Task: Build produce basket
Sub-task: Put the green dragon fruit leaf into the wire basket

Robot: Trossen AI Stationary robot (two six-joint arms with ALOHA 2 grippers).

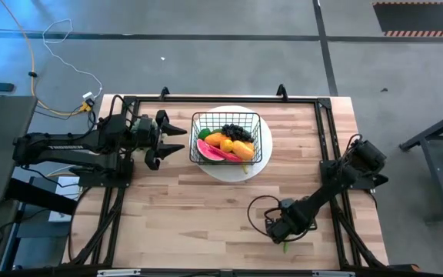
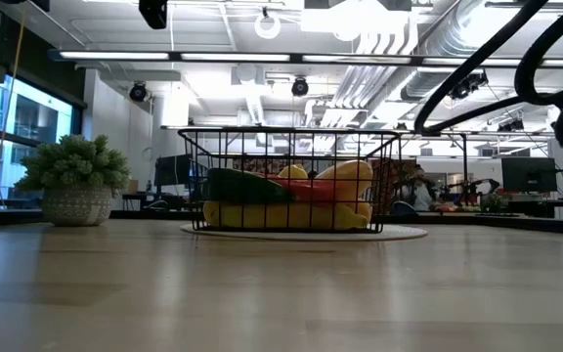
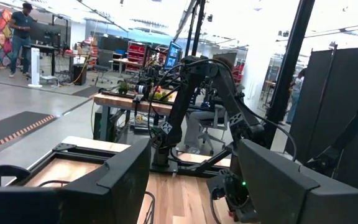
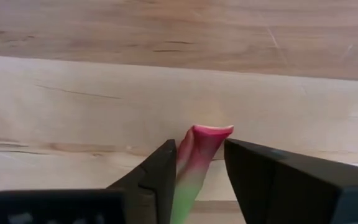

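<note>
A round white plate (image 1: 261, 167) sits near the far edge of the wooden table (image 1: 191, 208), a little toward its middle; a black metal frame (image 1: 323, 123) runs along the far edge and down both side edges; on the grey floor beyond the far left corner a yellow cable (image 1: 21, 46) and a white cable (image 1: 68, 73) trail toward a small connector (image 1: 88, 100); a dark stand (image 1: 437, 138) stands off the right edge. In the low view a potted green plant (image 2: 74, 181) rests on the table's left side; ceiling lights (image 2: 262, 59) and ducts (image 2: 409, 29) hang overhead; in the left wrist view a person (image 3: 22, 34) stands far back by a workbench (image 3: 126, 102).
</note>
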